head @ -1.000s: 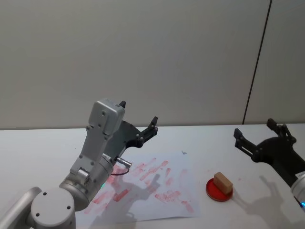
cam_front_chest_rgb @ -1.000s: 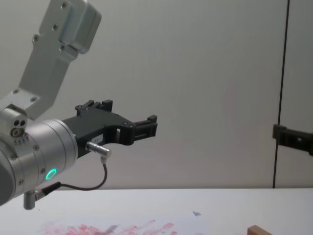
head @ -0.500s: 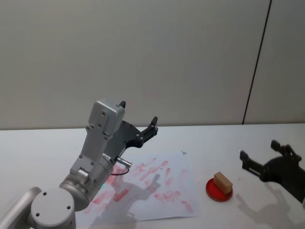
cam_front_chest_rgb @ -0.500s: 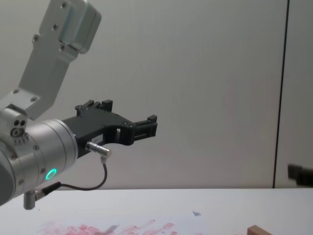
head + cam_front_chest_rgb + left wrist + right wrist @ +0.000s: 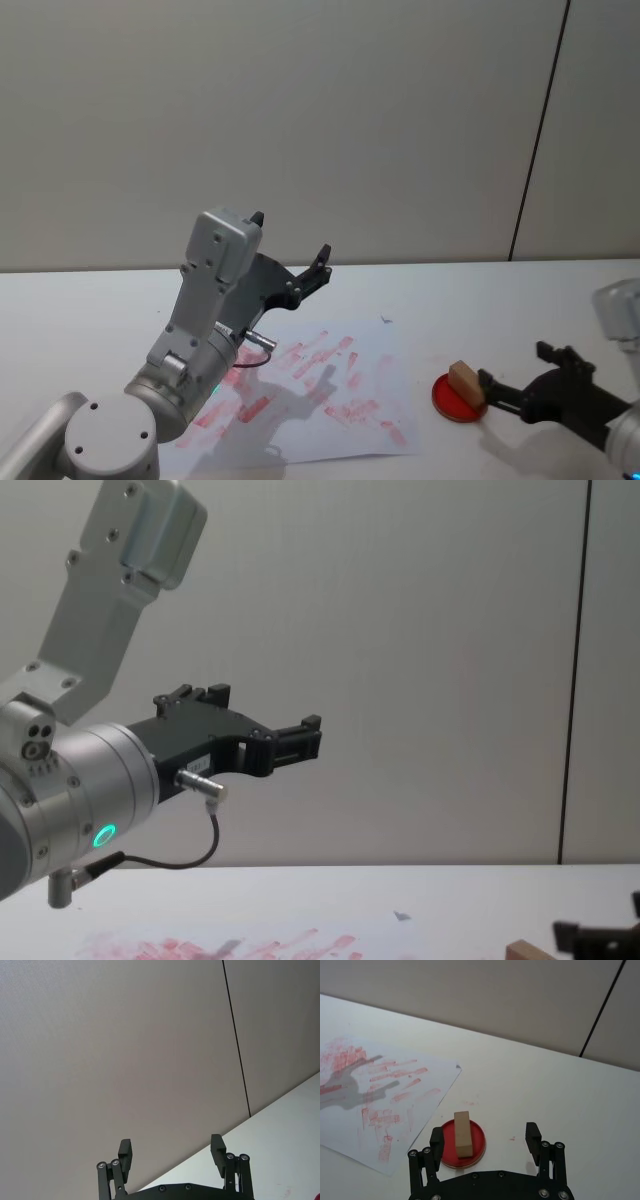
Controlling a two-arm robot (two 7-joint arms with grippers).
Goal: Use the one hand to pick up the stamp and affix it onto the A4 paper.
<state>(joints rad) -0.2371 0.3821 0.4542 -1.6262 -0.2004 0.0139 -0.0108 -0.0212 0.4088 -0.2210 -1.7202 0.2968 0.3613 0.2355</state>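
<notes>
- Two claws are in view, and the right claw point(image 5: 514, 366) does the work; it hangs low over the white surface point(image 5: 470, 300), just beside the red ink pad point(image 5: 447, 403), on the robot's right of it.
- Its fingers are spread wide and pinch nothing.
- On top of the ink pad stands the wooden stamp point(image 5: 462, 1132), a small light-brown block with squared edges.
- From the right wrist view, the block lies inside the gap of the claw, but it is much nearer to one finger than to the other. I cannot tell whether that finger touches the wood.
- On the robot's left of the ink pad, just beside it, lies the A4 paper point(image 5: 385, 352), flat and already covered with many red prints.
- Farther from the ink pad, beyond the paper and raised above it, is the left claw point(image 5: 170, 1144); it is spread and idle, holding nothing.
- In my judgement, the step in hand is the approach for picking up the stamp; the grasp is not yet made.
- For the next move, the right claw probably needs a small shift sideways so that the block sits in the middle of the gap, and then a little more reach forward.
- After that the fingers should press on the two long faces, lift the stamp straight up from the ink pad, and bring it over a bare part of the paper.
</notes>
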